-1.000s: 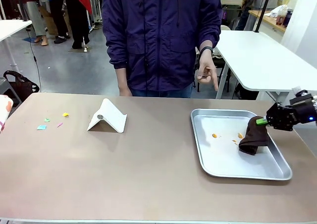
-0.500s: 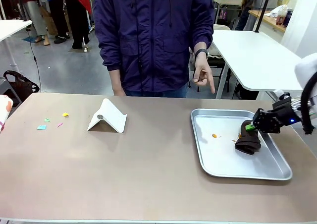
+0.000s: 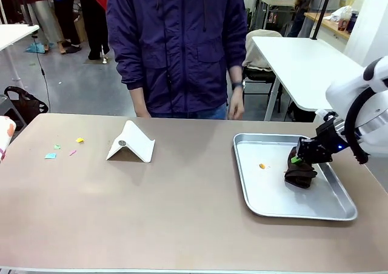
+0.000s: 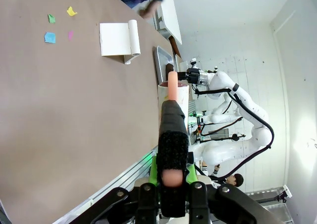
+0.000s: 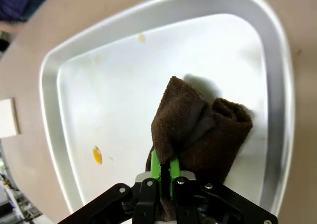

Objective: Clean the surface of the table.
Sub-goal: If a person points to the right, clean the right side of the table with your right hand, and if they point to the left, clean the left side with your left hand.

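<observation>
On the right end of the bench (image 3: 182, 213) (image 4: 74, 110): a silver tray (image 3: 276, 195) (image 5: 99, 100), flat on the top. Inside it is a dark brown cloth (image 3: 300, 174) (image 5: 203, 130), bunched and folded over on itself, resting on the tray floor toward the tray's right side. One small orange scrap (image 3: 262, 165) (image 5: 97, 155) lies on the bare floor left of the cloth, apart from it. The right claw (image 3: 296, 159) (image 5: 162, 167) reaches in over the tray's right rim, green pads pinched tight on a fold of the cloth.

The left claw (image 4: 172, 177) is clamped hard on a black tool (image 4: 172, 130), rough-surfaced, with a pinkish tip. Cannot tell what kind of tool. It sticks straight out beyond the claw, above the bench top.

Elsewhere on the bench, a white tent-shaped stand (image 3: 133, 142) (image 4: 116, 39) sits left of centre, well apart from the tray. Four paper scraps lie near the left end, left of the stand: blue (image 3: 51, 156) (image 4: 49, 37), green (image 3: 57, 147) (image 4: 51, 18), pink (image 3: 73, 153) (image 4: 70, 34), yellow (image 3: 79, 140) (image 4: 72, 11). They are loosely grouped, none touching.

A person (image 3: 176, 43) in a dark purple jacket stands at the far edge, about centre. One hand (image 3: 235, 107) hangs just beyond that edge, near the tray's far-left corner. A white-topped table (image 3: 303, 68) stands behind, to the right.

The bench's long axis runs left to right across the front view, one long edge toward the robot, the other toward the person. In the left wrist view the top runs up the picture on a slant.
</observation>
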`<control>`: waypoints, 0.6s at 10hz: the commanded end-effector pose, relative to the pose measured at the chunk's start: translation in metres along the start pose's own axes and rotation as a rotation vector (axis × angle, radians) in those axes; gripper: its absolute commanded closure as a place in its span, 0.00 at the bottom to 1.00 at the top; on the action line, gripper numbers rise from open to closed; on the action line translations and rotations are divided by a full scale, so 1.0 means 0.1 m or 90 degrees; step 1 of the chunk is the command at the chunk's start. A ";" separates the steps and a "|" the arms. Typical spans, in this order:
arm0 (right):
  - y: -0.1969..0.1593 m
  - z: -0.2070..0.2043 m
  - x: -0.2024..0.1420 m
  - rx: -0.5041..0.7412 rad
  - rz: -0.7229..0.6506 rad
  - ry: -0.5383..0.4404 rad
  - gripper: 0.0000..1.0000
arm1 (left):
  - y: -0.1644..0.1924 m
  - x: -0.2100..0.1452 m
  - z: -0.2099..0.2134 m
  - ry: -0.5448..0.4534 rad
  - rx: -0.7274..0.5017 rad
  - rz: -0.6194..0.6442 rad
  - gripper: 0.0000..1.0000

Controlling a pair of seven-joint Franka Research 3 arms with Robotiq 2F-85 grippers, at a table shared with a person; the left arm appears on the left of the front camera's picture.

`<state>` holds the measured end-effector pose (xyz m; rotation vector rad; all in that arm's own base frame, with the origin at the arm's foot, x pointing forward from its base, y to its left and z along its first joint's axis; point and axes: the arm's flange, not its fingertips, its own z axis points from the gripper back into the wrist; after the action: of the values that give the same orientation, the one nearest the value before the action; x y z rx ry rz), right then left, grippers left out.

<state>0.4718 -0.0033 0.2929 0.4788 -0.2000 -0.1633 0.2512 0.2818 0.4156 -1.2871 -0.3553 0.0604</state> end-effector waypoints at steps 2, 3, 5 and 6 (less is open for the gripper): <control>0.20 -0.27 -0.12 -0.018 0.027 0.072 0.93 | -0.05 -0.02 0.00 0.004 0.003 0.007 0.86; 0.28 -0.33 -0.13 -0.022 0.044 0.080 0.93 | -0.05 -0.02 0.00 0.004 0.003 0.007 0.86; 0.42 -0.42 -0.16 -0.013 0.085 0.104 0.93 | -0.05 -0.02 0.00 0.004 0.003 0.007 0.86; 0.49 -0.48 -0.17 0.000 0.118 0.096 0.93 | -0.05 -0.02 0.00 0.004 0.003 0.007 0.86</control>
<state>0.4746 0.0405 0.2953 0.4546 -0.1683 -0.0080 0.2511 0.2819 0.4156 -1.2870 -0.3557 0.0607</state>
